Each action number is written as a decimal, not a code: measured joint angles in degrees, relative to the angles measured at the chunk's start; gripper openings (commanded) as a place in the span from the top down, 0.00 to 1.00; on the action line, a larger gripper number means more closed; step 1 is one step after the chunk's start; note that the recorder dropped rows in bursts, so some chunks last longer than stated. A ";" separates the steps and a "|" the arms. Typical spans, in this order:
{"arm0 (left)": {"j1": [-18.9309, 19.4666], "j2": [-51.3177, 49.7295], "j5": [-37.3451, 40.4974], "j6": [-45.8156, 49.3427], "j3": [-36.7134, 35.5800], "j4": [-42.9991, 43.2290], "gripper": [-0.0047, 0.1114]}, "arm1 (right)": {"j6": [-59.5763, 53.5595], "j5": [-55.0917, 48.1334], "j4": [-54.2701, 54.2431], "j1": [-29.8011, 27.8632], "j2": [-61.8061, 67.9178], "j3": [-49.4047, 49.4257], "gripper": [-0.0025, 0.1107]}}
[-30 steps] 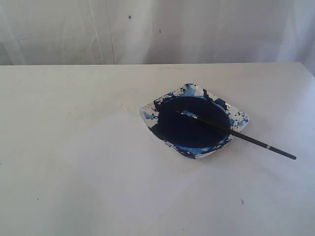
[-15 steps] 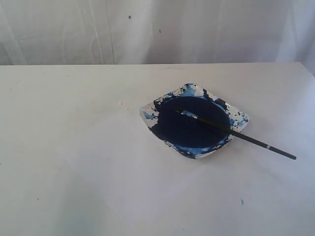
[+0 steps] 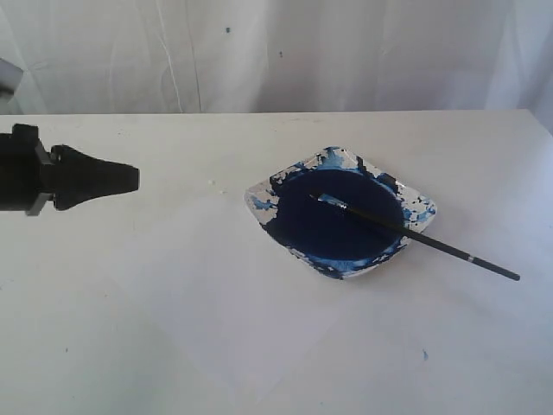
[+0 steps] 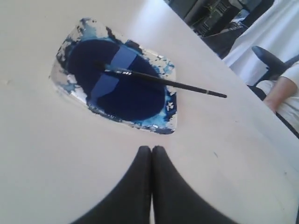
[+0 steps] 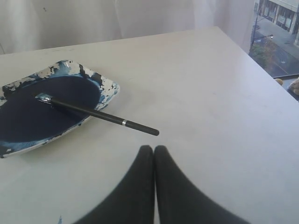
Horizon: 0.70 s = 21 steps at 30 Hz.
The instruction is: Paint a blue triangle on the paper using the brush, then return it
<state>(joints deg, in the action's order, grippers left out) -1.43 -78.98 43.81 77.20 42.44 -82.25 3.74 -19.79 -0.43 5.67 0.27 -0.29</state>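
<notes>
1. Tabletop: flat white table surface [image 3: 484, 156] backed by a white curtain; it carries every item listed below.
2. Paper: large thin white rectangular sheet, faintly translucent [image 3: 216, 294], lying flat on the tabletop in front of and to the left of the dish in the exterior view. Its edges are barely distinct from the table.
3. Left gripper: black tapered two-finger gripper [image 3: 131, 177] on a black arm at the left edge of the exterior view, pointing toward the dish and well apart from it. The left wrist view shows the gripper [image 4: 152, 148] with both fingers pressed together and nothing between them.
4. Right gripper: black two-finger gripper [image 5: 154, 148], fingers pressed together and empty, above bare tabletop near the handle end of the brush, not touching it.
5. Dish: square shallow white dish with a blue-splattered rim [image 3: 341, 156], filled with a dark blue paint pool.
6. Brush: long thin black stick with a silvery ferrule [image 3: 406, 230]. The bristle end rests in the paint, the shaft crosses the rim, and the handle end sticks out in the air over the table to the right.
7. Splatter: small blue paint spot [image 3: 424, 354] on the table, in front of the brush handle.
</notes>
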 measured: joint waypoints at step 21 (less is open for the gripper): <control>0.00 -22.55 -10.51 11.85 -1.66 -16.02 0.96 | 0.00 0.00 0.00 0.00 0.00 0.00 0.98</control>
<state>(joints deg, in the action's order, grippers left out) -1.43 -101.53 33.30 89.05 40.79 -98.27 3.74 -19.79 -0.43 5.67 0.27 -0.29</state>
